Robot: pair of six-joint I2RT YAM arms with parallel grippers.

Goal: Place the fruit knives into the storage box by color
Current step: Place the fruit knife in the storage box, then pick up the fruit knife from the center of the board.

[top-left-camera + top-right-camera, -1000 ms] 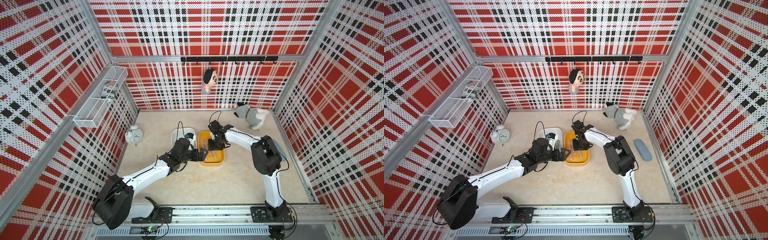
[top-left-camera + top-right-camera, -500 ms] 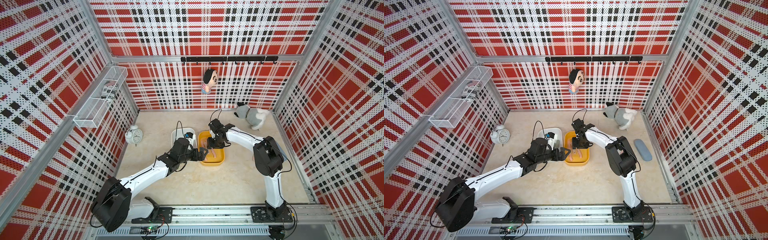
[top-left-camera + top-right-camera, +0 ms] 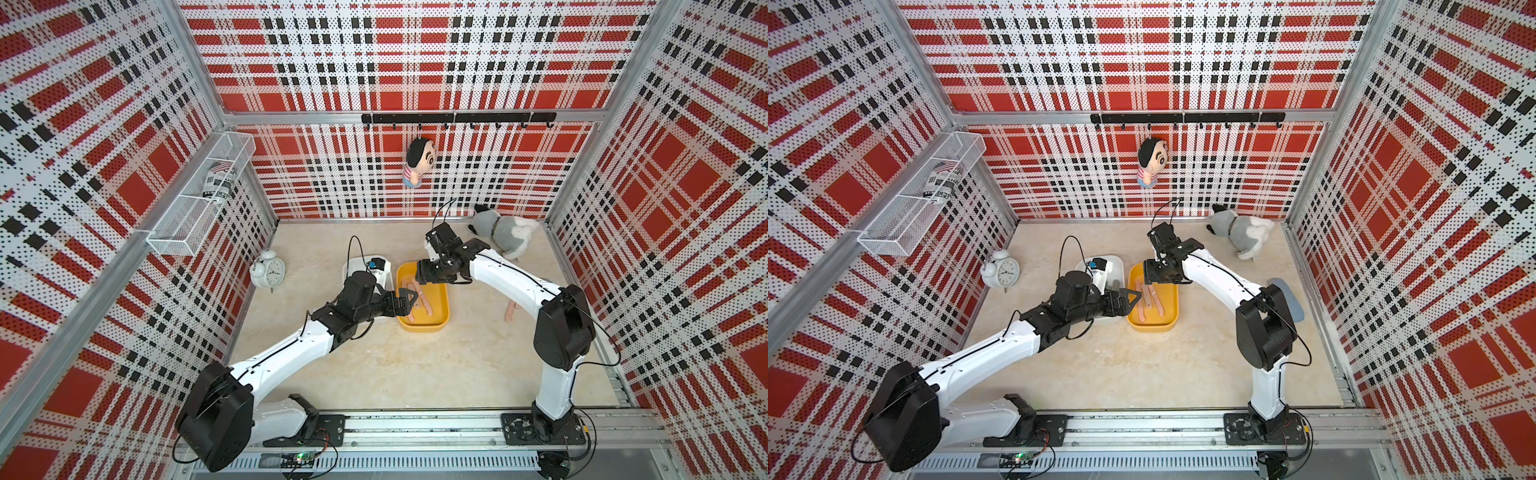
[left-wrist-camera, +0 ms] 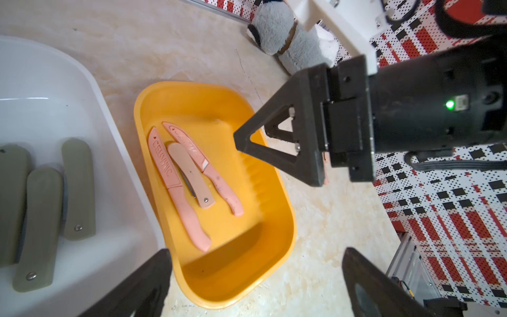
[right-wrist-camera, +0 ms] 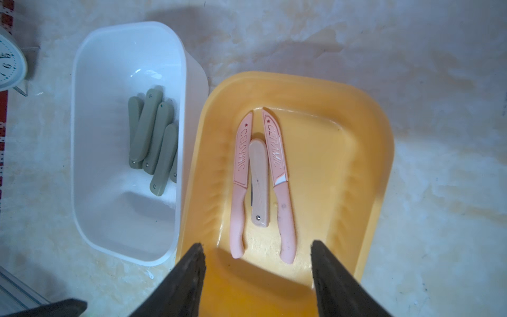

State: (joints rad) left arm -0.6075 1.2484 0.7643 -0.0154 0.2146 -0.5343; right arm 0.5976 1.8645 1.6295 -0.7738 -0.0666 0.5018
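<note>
Plastic boxes sit side by side: the white box (image 5: 109,219) left, the yellow box (image 5: 343,164) right. The left gripper (image 4: 255,252) and the right gripper (image 5: 255,243) hang by the yellow box, jaws spread, holding nothing. Green knives (image 5: 149,129) lie piled in the white box; three pink knives (image 5: 277,153) lie in the yellow one. A loose pink knife (image 3: 510,311) waits on the table (image 3: 415,365) further right. It looks light, stiff and slippery, so pinch its thin middle.

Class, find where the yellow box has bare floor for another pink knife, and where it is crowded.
Bare: the yellow box floor between the pink knives and its wall away from the white box. Crowded: the half nearer it, where three lie side by side.
</note>
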